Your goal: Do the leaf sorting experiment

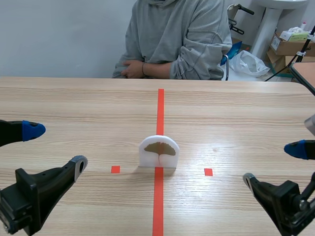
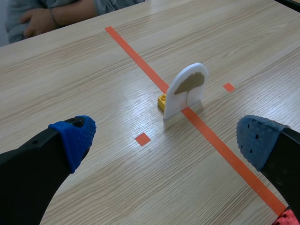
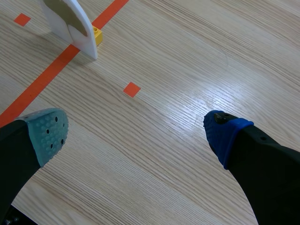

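Note:
A white arched card (image 1: 159, 152) with a brown ginkgo leaf (image 1: 160, 148) on its face stands upright on the red centre tape line. In the left wrist view the card (image 2: 186, 90) leans on a small yellow brick (image 2: 162, 101) behind it; the right wrist view shows the card (image 3: 70, 23) and brick (image 3: 97, 34) too. My left gripper (image 1: 47, 147) hovers open at the near left, well short of the card. My right gripper (image 1: 280, 164) is open at the near right, nothing between its fingers.
A person in a grey hoodie (image 1: 177, 39) sits across the table with folded arms. Small red tape squares (image 1: 115, 169) (image 1: 208, 171) flank the card. Boxes and a bag (image 1: 250, 63) lie beyond the table's far right corner.

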Motion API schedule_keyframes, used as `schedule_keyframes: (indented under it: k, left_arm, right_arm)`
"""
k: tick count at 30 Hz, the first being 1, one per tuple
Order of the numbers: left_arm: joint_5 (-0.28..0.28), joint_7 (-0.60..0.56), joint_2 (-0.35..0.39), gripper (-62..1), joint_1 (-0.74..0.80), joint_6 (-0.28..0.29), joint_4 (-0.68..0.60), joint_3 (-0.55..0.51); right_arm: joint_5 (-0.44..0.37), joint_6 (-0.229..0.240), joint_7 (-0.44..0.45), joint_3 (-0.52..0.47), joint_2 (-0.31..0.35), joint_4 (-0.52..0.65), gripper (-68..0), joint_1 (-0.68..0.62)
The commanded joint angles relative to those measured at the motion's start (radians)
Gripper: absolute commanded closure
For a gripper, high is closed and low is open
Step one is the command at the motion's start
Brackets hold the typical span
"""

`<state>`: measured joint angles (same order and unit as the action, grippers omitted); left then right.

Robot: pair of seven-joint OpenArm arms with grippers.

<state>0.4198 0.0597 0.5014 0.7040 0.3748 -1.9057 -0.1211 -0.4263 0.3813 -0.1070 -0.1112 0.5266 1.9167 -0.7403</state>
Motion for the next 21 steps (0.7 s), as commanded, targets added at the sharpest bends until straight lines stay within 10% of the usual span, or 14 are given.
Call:
schedule_keyframes:
  k: [1, 21]
  left_arm:
    - [0.006, -0.01, -0.008, -62.3, 0.007, 0.002, -0.018, -0.002]
    - [0.006, -0.01, -0.008, -62.3, 0.007, 0.002, -0.018, -0.002]
  right_arm:
    - [-0.007, 0.0, 0.015, -0.013, 0.01, 0.004, -59.1, 0.012]
    - [-0.003, 0.009, -0.011, -0.012, 0.012, -0.042, -59.1, 0.075]
